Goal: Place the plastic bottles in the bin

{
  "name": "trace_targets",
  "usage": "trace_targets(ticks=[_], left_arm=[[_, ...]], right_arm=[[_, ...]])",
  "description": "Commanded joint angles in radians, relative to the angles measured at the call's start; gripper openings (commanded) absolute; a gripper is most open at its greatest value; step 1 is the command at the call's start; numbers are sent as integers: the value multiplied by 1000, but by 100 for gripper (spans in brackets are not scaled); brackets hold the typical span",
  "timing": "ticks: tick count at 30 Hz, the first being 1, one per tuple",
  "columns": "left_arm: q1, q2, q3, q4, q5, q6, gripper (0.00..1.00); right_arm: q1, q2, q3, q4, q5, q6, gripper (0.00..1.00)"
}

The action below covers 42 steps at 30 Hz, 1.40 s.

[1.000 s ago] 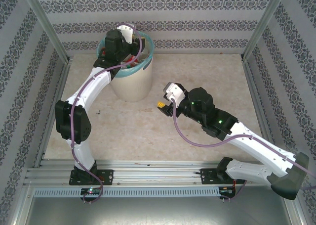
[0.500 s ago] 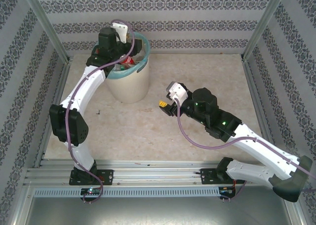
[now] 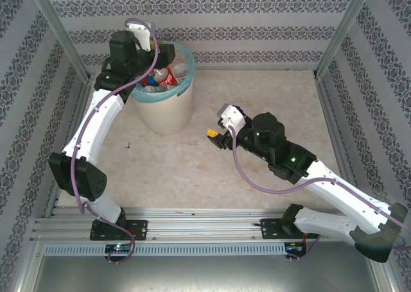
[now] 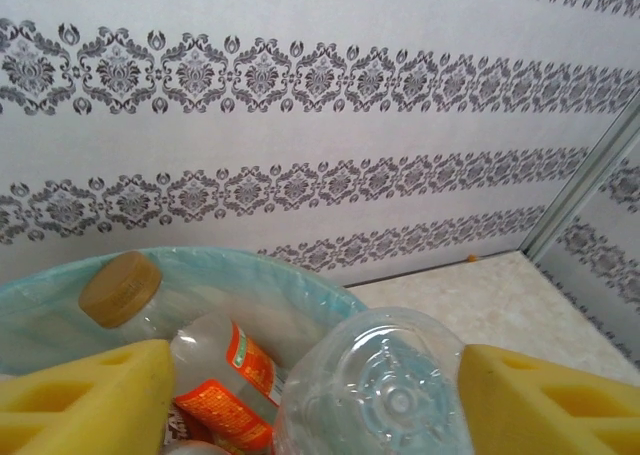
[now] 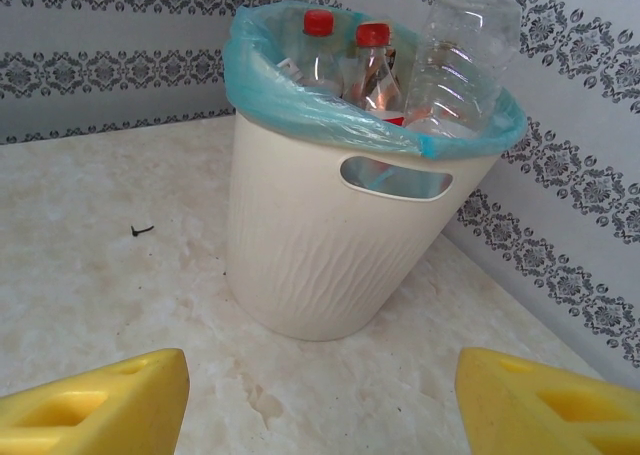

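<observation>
left gripper [image 4: 315, 403] is hanging over the bin [image 3: 168, 112], fingers spread wide | plastic bottles [image 3: 168, 74] are sitting piled inside it | right gripper [image 5: 320, 405] is hovering above the table [image 3: 270, 86], fingers spread too, pinching nothing

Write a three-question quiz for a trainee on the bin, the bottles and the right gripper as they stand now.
1. True or false: the bin lies tipped on its side on the table.
2. What sits between the fingers of the right gripper? A) a bottle B) nothing C) the bin's bag
3. Fill in: in the right wrist view, two upright plastic bottles in the bin have ___ caps.

Key: 1. False, it stands upright. 2. B, its jaws are open over bare table. 3. Red.
</observation>
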Motion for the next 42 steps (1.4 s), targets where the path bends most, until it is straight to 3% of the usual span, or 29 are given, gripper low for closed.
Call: trace_targets(ticks=[1, 3, 8, 11, 14, 19, 22, 42], left_arm=[[7, -23, -1, 46, 24, -28, 55], [0, 14, 60, 37, 34, -39, 44], [-58, 169, 275, -87, 56, -10, 37], [-68, 228, 301, -128, 52, -6, 19], [-69, 229, 208, -136, 15, 4, 12], [-68, 138, -143, 14, -39, -25, 2], [-66, 135, -242, 28, -80, -15, 0], [-62, 278, -396, 11, -98, 10, 0]], right_arm=[[0, -20, 14, -2, -19, 30, 71], [0, -17, 17, -3, -21, 31, 71], [3, 0, 22, -1, -23, 37, 71], [8, 0, 18, -7, -18, 38, 71], [9, -10, 3, -8, -11, 40, 71], [9, -12, -16, -10, -1, 42, 70], [10, -4, -16, -10, -7, 45, 70], [14, 24, 10, -26, -8, 67, 70]])
